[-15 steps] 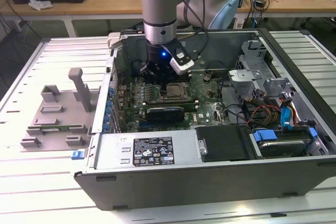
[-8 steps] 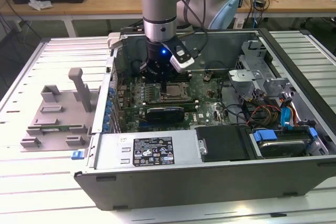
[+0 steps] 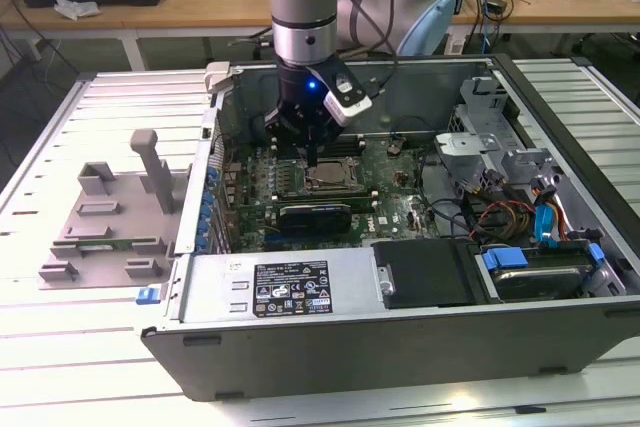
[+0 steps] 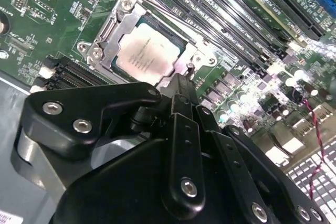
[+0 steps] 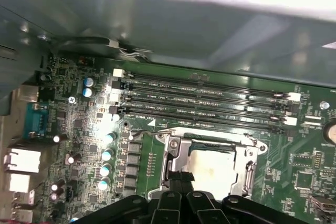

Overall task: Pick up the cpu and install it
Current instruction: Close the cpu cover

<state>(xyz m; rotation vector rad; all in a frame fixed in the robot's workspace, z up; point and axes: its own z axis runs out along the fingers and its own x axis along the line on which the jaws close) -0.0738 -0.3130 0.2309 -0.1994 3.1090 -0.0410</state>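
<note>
So, in the exterior view the gripper (image 3: pixel 313 154) hung straight down inside the open computer case (image 3: pixel 400 347). Its tip was right at the edge of the cpu (image 3: pixel 330 177), which lay flat on the motherboard (image 3: pixel 395 185). The grey fixture plate (image 3: pixel 100 227) sat outside the case on the exterior view's left, well apart from all that.

In the second wrist view the cpu (image 4: pixel 147 53) sat square in the socket frame (image 4: pixel 122 9), silver top up. The gripper (image 4: pixel 181 81) looked pinched narrow, with nothing between its fingers (image 4: pixel 184 129). The tip was just beside one edge of the chip, and I couldn't tell if it was touching the frame.

First wrist view, same deal: the cpu (image 5: pixel 210 169) lay just past the gripper (image 5: pixel 178 178), on the side toward the memory slots (image 5: pixel 205 98). The chip is square, so there was no long axis to line up. My read is that what mattered was the tip sitting at the chip's edge rather than over its middle.
</note>
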